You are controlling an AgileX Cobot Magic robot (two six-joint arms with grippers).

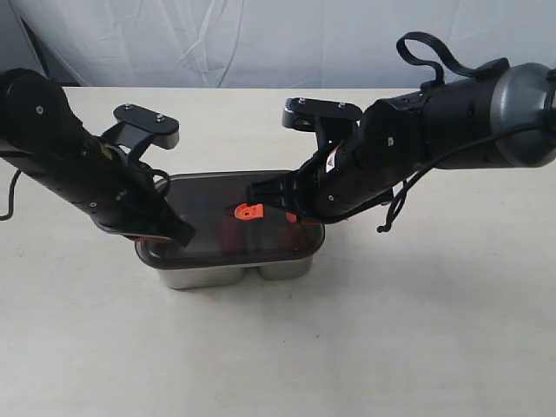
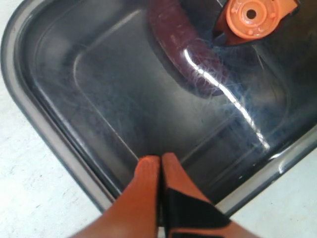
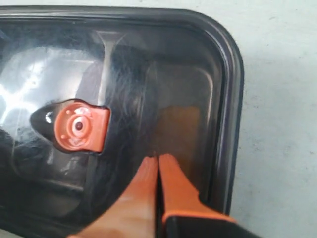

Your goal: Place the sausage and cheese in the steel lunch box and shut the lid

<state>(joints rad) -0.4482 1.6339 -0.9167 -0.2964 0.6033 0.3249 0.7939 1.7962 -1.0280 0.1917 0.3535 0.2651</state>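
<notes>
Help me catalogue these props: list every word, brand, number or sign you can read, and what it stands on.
No text is readable anywhere.
White and red sticker on the right arm: too small to read.
Lid, orange valve tab, steel lunch box: no markings visible.

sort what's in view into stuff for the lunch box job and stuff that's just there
Job: lid, steel lunch box, sausage under the lid, a yellowish shape that may be the cheese, left gripper and right gripper, both shut.
Just there: table, white backdrop.
</notes>
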